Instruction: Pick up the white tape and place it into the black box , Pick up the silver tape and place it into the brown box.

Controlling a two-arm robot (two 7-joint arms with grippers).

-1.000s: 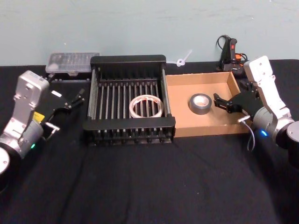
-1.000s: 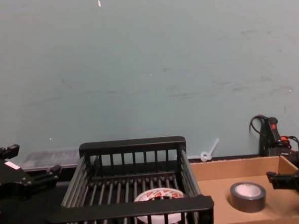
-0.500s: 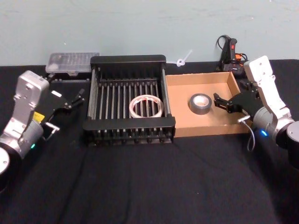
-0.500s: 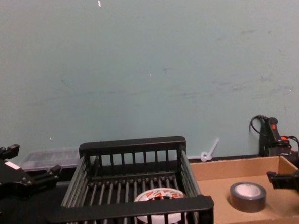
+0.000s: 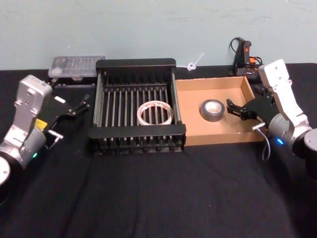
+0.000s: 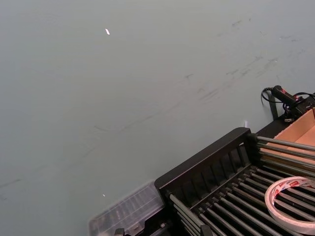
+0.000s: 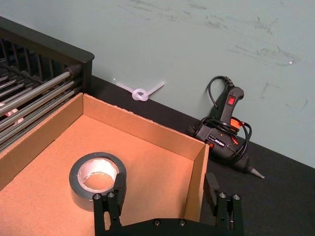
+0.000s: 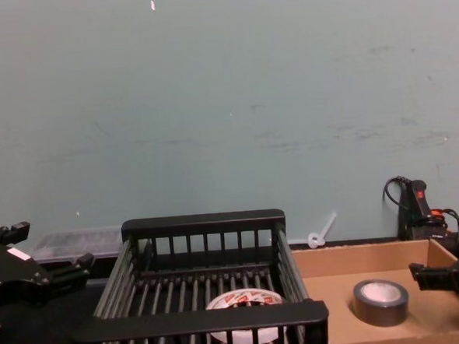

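1. My left gripper (image 5: 81,105) hangs spread and empty just left of the black box (image 5: 135,63); my right gripper (image 5: 236,110) is splayed, grasping nothing, over the brown box (image 5: 218,138) at its right wall.
2. The white tape (image 5: 154,113) lies flat on the black box's ribbed floor; the silver tape (image 5: 212,109) sits on the brown box's floor, near my right fingertips.
3. Farther back, a clear plastic case (image 5: 78,66) lies left; a glue gun (image 5: 243,56) rests by the wall.

I see the white tape (image 5: 155,113), red marks on its top, against the black box's (image 5: 136,63) dark ribbed floor. Right of that box, the grey-silver tape (image 5: 212,109) with its pale core sits on plain brown cardboard (image 5: 210,84). The bench (image 5: 158,193) is black.
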